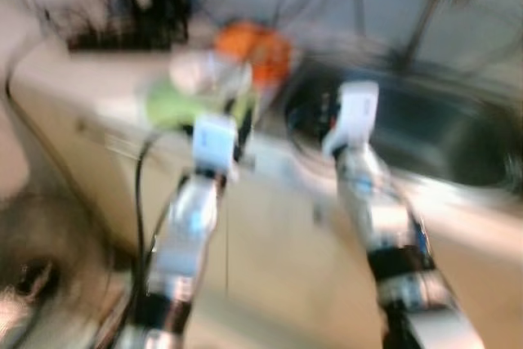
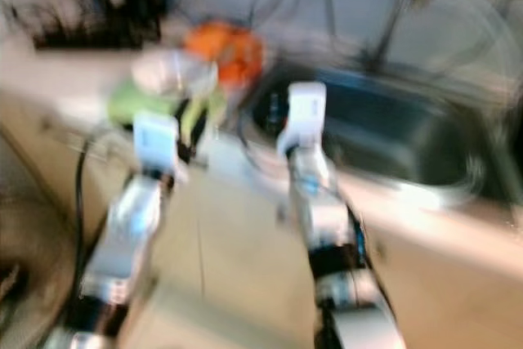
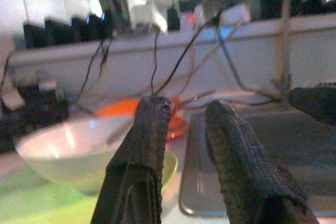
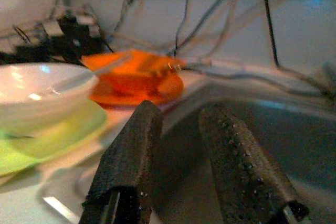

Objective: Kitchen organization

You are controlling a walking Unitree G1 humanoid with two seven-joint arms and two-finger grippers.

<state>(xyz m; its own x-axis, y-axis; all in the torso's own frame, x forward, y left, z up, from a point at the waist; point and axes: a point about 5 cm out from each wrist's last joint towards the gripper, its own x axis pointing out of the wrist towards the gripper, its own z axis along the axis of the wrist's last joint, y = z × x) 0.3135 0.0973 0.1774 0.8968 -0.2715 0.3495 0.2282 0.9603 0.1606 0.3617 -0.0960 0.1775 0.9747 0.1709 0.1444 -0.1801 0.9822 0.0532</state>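
A: Nearest, we log both arms raised toward the counter edge [image 1: 270,202]. Head views are blurred.

B: Fingers? Left gripper [image 3: 184,145] shows a narrow gap, nothing between. Right gripper [image 4: 176,145] is the same: slightly parted, empty.

A: Agreed. Past the left gripper we note a white bowl [image 3: 73,153] sitting on a green plate [image 4: 47,140], left of the sink [image 1: 425,132].

B: The right gripper hovers at the sink's near-left rim. Farther back, an orange plate [image 4: 136,80] lies beside the bowl, something long resting across it; we cannot tell what. Cables [image 3: 178,61] hang along the far wall.
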